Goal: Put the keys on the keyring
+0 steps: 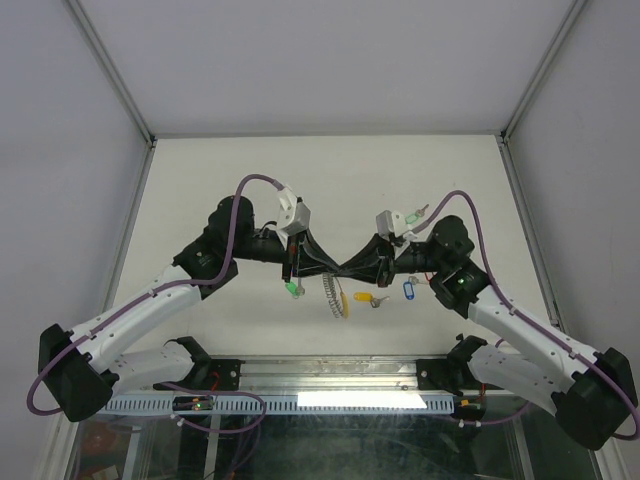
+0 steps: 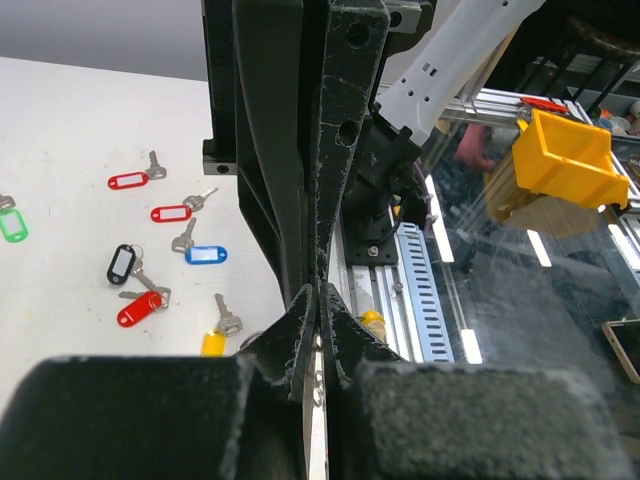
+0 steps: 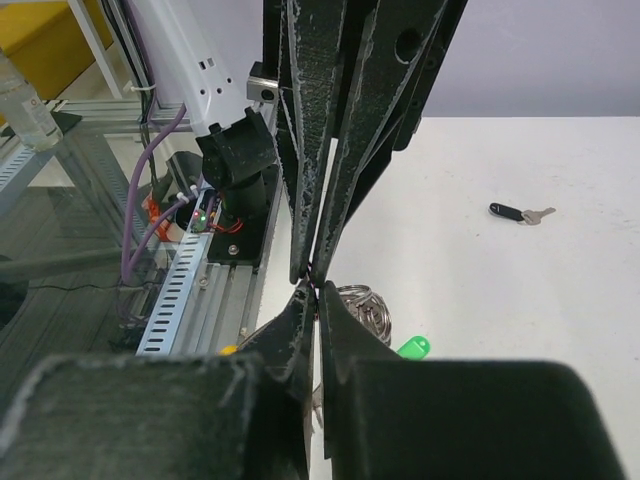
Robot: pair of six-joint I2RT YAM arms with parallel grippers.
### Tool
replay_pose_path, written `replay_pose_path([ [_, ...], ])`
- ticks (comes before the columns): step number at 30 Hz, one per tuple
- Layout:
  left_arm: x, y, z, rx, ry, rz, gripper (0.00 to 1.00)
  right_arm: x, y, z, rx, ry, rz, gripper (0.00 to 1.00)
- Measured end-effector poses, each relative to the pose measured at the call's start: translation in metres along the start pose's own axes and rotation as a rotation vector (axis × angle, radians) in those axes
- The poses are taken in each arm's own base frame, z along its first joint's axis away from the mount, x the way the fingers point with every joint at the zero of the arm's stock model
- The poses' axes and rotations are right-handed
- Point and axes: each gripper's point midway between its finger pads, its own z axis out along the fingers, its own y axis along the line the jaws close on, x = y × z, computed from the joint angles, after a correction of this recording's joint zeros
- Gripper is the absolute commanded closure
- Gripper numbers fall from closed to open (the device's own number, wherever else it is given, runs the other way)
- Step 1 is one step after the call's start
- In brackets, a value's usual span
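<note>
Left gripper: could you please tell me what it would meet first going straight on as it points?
The right gripper: its fingertips stand tip to tip with the left gripper, apparently touching, so there is no free way onward.

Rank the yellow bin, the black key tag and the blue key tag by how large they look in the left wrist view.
1. yellow bin: clearly the largest in this view.
2. black key tag and blue key tag: they look about alike, so I would not rank one over the other.
</note>
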Motion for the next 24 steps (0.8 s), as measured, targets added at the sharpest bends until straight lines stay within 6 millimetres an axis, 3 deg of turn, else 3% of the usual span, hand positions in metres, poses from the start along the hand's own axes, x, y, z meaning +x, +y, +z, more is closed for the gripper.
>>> replay_pose_path([
  [2,0.000,0.000,0.000,0.000,-0.001,0.000,0.90,0.000,0.000,0.000,0.001,0.005,0.007,1.00],
  [7,-0.005,-0.005,-0.001,0.004,-0.013,-0.002,0.48,-0.004,-0.002,-0.003,0.034,0.027,0.017,1.00],
  [11,-0.019,-0.003,-0.007,-0.057,-0.053,0.042,0.33,-0.014,-0.005,-0.007,0.080,0.058,0.003,1.00],
  [17,-0.030,0.004,-0.014,-0.140,-0.083,0.086,0.31,-0.039,-0.011,-0.014,0.157,0.113,-0.011,1.00],
  [21,-0.022,0.013,-0.012,-0.168,-0.060,0.072,0.34,-0.049,-0.010,-0.018,0.191,0.156,-0.013,1.00],
  [24,-0.014,0.020,-0.009,-0.180,-0.035,0.061,0.41,-0.051,-0.006,-0.018,0.196,0.189,-0.008,1.00],
])
